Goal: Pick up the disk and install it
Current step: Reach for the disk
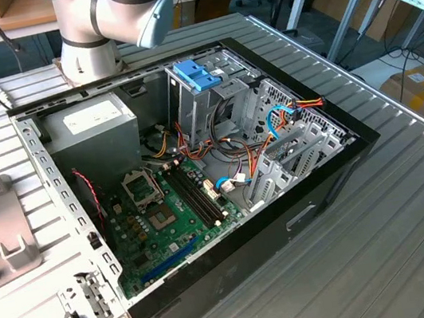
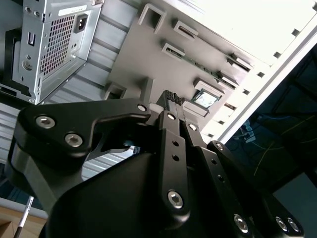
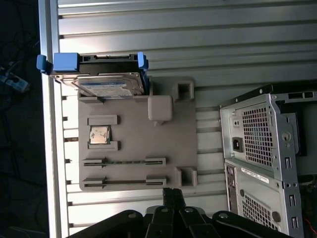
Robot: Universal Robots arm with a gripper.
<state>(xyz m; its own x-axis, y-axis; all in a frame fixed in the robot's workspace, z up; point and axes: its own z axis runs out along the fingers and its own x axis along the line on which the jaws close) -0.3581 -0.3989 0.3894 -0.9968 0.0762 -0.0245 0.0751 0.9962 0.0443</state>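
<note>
In the first wrist view the disk [image 3: 106, 85], a dark drive with a silvery top and bright blue rails, rests at one end of a grey fixture plate [image 3: 133, 144] near the table's edge. My gripper [image 3: 171, 197] is shut with nothing between its fingers and hovers off the plate's opposite end, well apart from the disk. The second wrist view has the black fingertips [image 2: 171, 97] pressed together above the same grey plate [image 2: 143, 59]. In the exterior view the open computer case [image 1: 197, 169] lies on the table, with its drive cage [image 1: 212, 106] at the back.
A light-blue plastic clip [image 1: 197, 73] sits on top of the drive cage. A grey power supply box [image 1: 94, 125] fills the case's back corner. The plate also carries a small chip [image 3: 99, 135] and memory sticks [image 3: 124, 162]. The arm's base [image 1: 95, 32] stands behind the case.
</note>
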